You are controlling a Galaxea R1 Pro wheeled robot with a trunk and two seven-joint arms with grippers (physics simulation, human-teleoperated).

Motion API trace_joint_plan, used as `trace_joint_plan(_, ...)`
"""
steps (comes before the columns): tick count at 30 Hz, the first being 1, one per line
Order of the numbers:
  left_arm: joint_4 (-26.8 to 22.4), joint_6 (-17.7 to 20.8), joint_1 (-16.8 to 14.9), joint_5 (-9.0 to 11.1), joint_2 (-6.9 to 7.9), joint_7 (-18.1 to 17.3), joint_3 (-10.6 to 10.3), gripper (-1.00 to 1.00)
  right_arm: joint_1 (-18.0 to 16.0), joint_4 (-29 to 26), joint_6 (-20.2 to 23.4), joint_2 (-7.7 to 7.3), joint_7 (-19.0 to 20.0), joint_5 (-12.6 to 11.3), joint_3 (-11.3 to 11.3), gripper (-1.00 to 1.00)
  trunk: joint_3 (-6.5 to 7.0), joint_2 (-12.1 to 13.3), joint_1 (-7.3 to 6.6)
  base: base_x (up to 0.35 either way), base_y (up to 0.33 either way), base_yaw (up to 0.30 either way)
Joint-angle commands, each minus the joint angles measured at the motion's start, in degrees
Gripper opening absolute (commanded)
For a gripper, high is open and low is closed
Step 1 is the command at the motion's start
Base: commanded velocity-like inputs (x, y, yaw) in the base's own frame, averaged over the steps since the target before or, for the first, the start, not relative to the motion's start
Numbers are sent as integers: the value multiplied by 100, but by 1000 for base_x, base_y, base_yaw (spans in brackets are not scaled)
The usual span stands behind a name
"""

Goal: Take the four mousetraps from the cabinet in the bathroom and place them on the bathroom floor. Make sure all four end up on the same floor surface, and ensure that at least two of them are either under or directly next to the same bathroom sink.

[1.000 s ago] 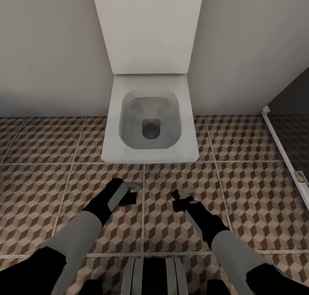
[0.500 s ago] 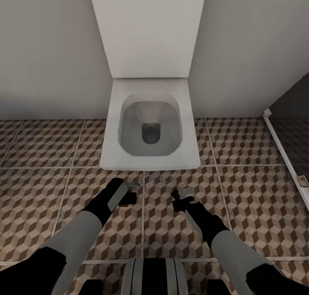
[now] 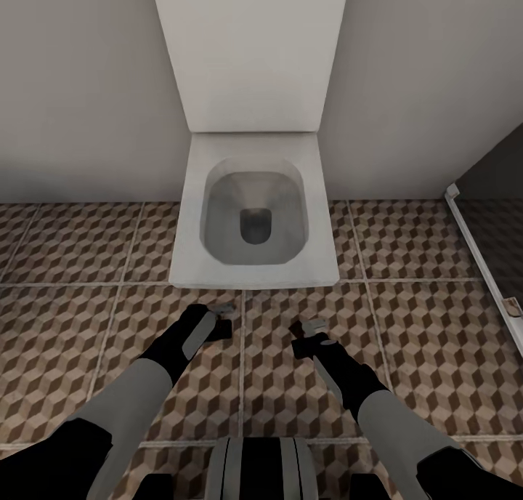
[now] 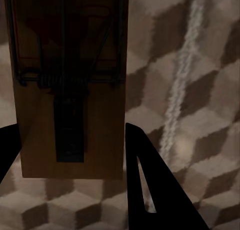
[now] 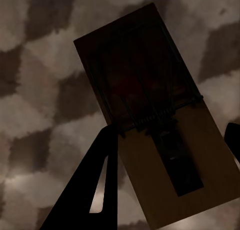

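Note:
Two mousetraps are in hand over the bathroom floor (image 3: 421, 340). In the left wrist view a tan mousetrap (image 4: 70, 64) with black wire spring sits between the dark fingers of my left gripper (image 4: 70, 130), which is shut on its edges. My right gripper (image 5: 172, 130) is shut on another mousetrap (image 5: 140, 79), held at a slant above the tiles. From the head camera, the left gripper (image 3: 218, 317) and right gripper (image 3: 309, 331) hang low just in front of the toilet. The cabinet and the bathroom sink are out of view.
A white toilet (image 3: 254, 276) with its lid up stands against the pale wall straight ahead, its bowl front close to both grippers. A white shower frame (image 3: 479, 253) and dark shower floor (image 3: 501, 216) lie at the right. Patterned tiles spread to both sides.
The whole view shifted a little toward the toilet a second ago, then held still. My left gripper has turned slightly, its tip now a bit higher. The right arm is unchanged.

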Motion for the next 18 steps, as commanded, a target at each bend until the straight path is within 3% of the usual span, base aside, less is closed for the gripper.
trace_joint_plan(1, -4, 10, -1, 45, 3, 44, -23, -100, -2, -9, 25, -5, -21, -61, 28, -100, -3, -1, -1, 0, 0, 0)
trace_joint_plan(14, 252, -15, -1, 29, 9, 42, -23, -100, -4, -9, 25, -5, -20, -60, 28, -100, -3, -1, -1, 0, 0, 0)
trace_joint_plan(18, 266, -217, -2, 28, 10, 42, -27, -100, -2, -9, 25, -5, -18, -60, 28, -100, -3, -1, -1, 0, 0, 0)
